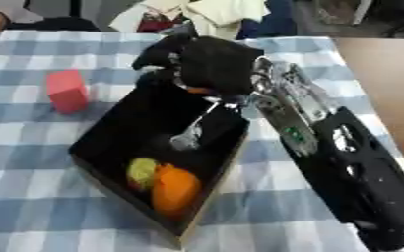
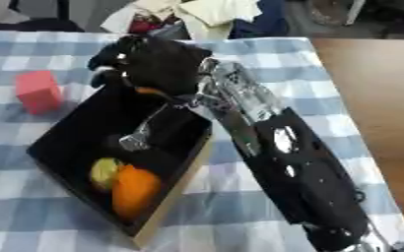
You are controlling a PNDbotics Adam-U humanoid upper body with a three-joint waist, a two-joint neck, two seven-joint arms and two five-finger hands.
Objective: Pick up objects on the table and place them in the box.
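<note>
A black box [image 1: 219,183] with tan edges lies askew in the middle of the checked table. At its near end lie an orange fruit [image 1: 174,189] and a small yellow-green fruit [image 1: 142,171]. My right hand [image 1: 210,64] hovers over the box's far end, its fingers curled. From under it the silver-tipped thumb [image 1: 191,132] slants down into the box, tip lowest, with an orange bit [image 1: 201,90] showing at the hand. A pink block [image 1: 67,91] stands on the cloth left of the box. My left hand shows in no view.
My right forearm [image 1: 343,162] crosses the table from the lower right, beside the box's right wall. A bare brown surface [image 1: 387,74] borders the checked cloth on the right. Piled cloths [image 1: 205,15] lie at the far edge.
</note>
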